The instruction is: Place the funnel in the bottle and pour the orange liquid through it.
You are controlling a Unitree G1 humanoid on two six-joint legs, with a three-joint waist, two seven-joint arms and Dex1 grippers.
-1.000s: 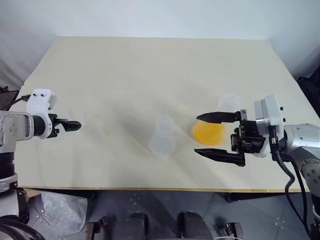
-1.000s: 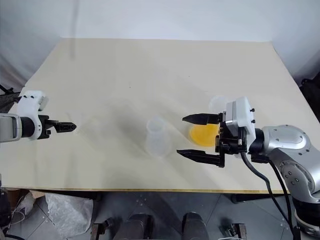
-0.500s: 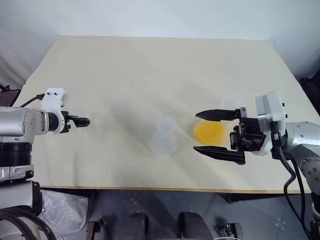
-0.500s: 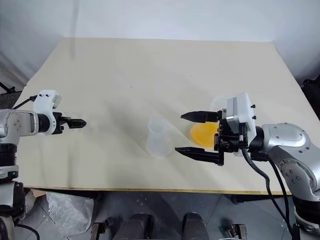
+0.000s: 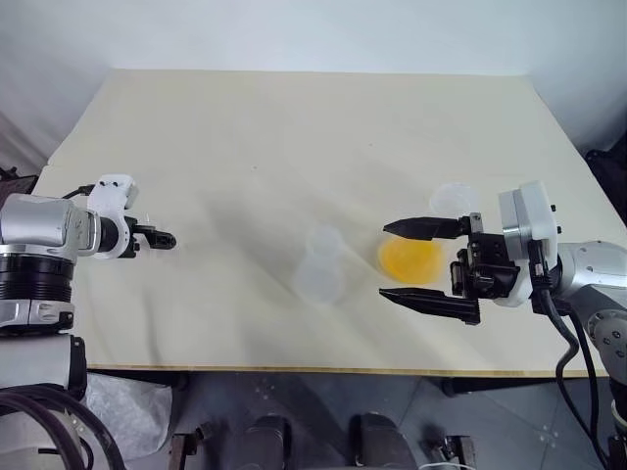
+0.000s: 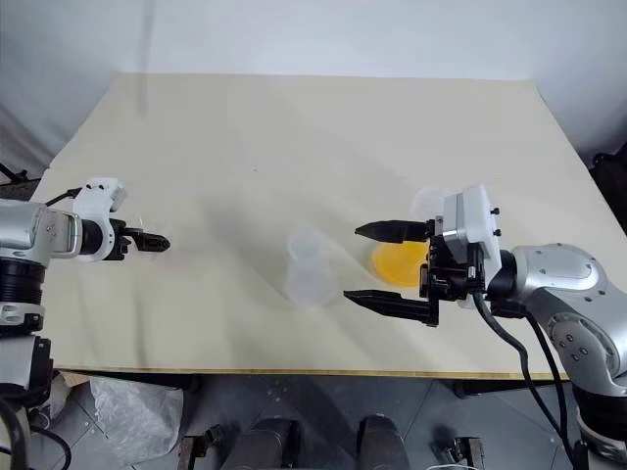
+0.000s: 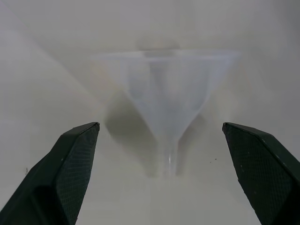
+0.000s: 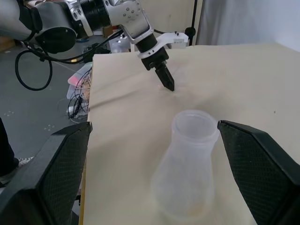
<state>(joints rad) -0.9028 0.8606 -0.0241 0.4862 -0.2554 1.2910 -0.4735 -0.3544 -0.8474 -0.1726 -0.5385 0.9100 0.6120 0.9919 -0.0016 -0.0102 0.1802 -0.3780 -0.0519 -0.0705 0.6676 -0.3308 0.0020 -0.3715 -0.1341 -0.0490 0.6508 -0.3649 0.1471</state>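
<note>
The clear funnel lies on its side on the table, straight ahead of my left gripper, which is open; its fingers stand wide to either side and clear of the funnel. The bottle, a clear conical flask, stands upright near the table's middle, and the right wrist view looks at it head-on. The orange liquid sits in a shallow clear cup to the right of the flask. My right gripper hovers level and open, pointing left, one finger beyond the cup and one on the near side of it.
A second, empty clear cup stands just behind the orange one. The cream table has wide free room at the back and between the flask and the left gripper.
My left gripper has moved a little rightward over the table toward the funnel, with the forearm swinging in. The right arm, flask and cups have kept still.
</note>
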